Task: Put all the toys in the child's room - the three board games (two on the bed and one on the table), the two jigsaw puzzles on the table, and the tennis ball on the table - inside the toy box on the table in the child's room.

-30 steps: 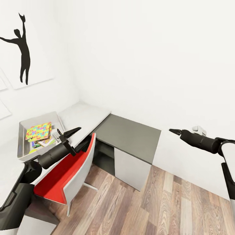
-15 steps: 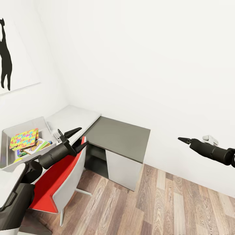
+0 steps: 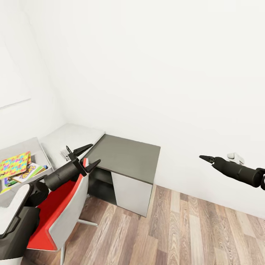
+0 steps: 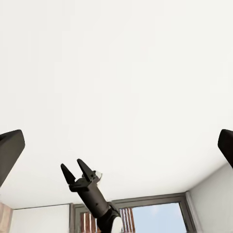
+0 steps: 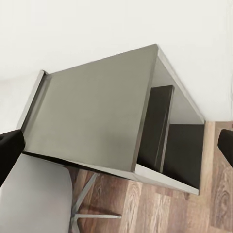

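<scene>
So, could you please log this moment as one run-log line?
left claw: open, empty | right claw: open, empty | pale grey toy tray: holds multicoloured jigsaw sheet

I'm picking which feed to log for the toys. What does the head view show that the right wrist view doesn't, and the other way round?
Head view: the toy box on the pale table, holding a jigsaw puzzle on top of board games, plus the open left gripper and the right gripper, both in the air. Right wrist view: the dark divider panel in the open space under the desk top. Both: the dark grey desk section, the red chair and the wooden floor.
</scene>
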Robot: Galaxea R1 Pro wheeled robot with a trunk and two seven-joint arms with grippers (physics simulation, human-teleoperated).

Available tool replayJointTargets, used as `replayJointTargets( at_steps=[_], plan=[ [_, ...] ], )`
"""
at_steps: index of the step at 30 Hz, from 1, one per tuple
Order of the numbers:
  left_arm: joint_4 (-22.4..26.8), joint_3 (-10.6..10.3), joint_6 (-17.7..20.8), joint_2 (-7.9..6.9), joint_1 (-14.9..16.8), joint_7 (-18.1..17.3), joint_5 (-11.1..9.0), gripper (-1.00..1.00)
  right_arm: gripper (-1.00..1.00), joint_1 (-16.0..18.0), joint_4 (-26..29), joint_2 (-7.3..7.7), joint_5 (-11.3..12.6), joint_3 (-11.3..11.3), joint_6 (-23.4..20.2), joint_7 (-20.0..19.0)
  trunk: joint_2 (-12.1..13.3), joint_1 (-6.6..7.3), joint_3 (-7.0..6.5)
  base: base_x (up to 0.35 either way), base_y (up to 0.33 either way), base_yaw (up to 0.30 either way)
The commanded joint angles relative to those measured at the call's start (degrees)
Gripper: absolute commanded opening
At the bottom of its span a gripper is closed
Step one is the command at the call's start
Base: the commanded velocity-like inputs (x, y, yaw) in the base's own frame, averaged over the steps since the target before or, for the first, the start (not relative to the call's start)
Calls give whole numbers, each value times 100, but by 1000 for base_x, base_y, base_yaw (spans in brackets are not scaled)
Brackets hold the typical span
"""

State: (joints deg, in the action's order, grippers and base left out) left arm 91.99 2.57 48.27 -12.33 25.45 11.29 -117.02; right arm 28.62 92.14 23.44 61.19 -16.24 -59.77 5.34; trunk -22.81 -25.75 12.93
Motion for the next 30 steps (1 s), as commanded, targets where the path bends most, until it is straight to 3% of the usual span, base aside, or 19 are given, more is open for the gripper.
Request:
replayJointTargets(
  at_steps=[1,11,17,22,30],
  plan=[
    [4,9,16,0,4,58,-23,100,100,6,4,-1,55,0,-23,54,-11,-4,3,0,0,-152],
    [-4,16,16,2,4,58,172,100,100,4,2,-5,57,15,-23,40,-11,-4,-83,0,0,-142],
    [-7,10,16,2,4,58,201,100,100,7,-2,-11,41,240,-23,44,-11,-4,-135,-61,0,-121],
    [-12,13,16,3,4,58,214,100,100,10,-3,-19,18,422,-23,46,-11,-4,-180,-188,-24,-98],
    [-10,21,12,8,4,58,222,100,100,11,-3,-21,9,490,-23,46,-11,-4,-253,-253,-20,-86]
  ],
)
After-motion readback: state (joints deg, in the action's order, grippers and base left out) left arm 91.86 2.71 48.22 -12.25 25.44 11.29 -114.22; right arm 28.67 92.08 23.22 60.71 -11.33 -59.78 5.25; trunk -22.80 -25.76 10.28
